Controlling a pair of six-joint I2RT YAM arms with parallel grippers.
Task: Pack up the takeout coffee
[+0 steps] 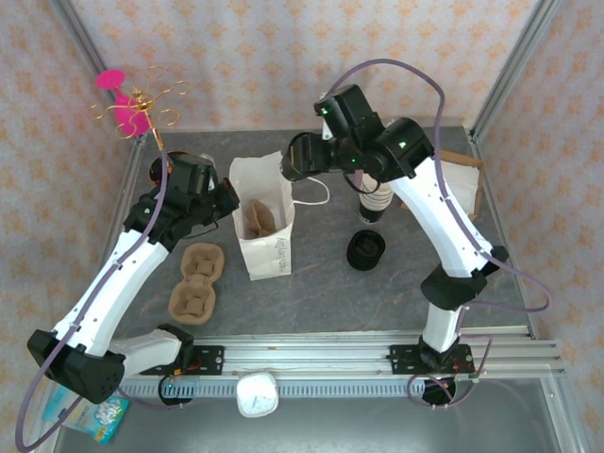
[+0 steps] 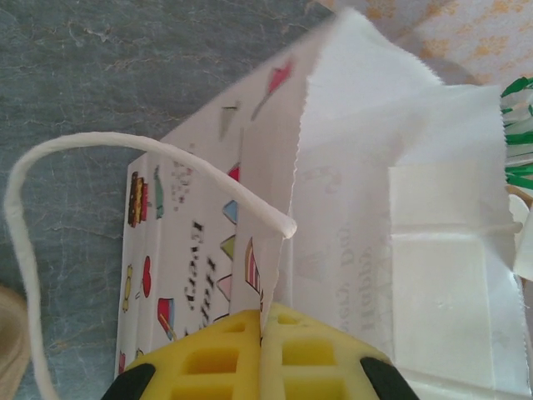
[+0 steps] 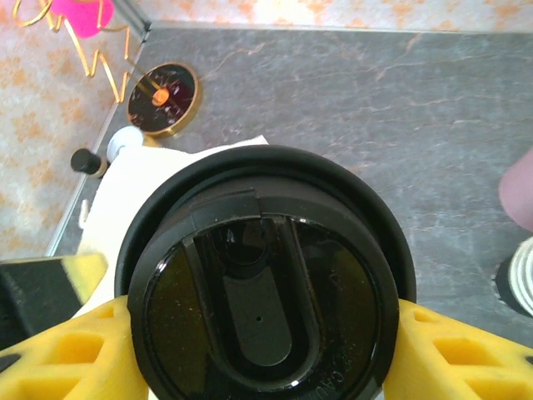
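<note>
The takeout coffee (image 3: 262,308), a black cup with a glossy black lid, hangs between the yellow fingers (image 3: 454,350) of my right gripper (image 3: 262,354), which is shut on it. From above, the coffee (image 1: 298,155) hovers over the far end of the open white paper bag (image 1: 262,226). The bag's white rim (image 3: 141,179) lies just beneath the cup. My left gripper (image 1: 225,198) is shut on the bag's left edge. Its yellow pads (image 2: 216,354) pinch the printed paper wall (image 2: 350,183) beside the white cord handle (image 2: 125,146). A brown cup carrier (image 1: 260,219) sits inside the bag.
One brown carrier lies left of the bag. A nested cup stack (image 1: 375,203) and a low pile of black lids (image 1: 365,250) stand to its right. A pink and gold ornament (image 1: 127,99) and a round gold clock (image 3: 164,97) occupy the back left.
</note>
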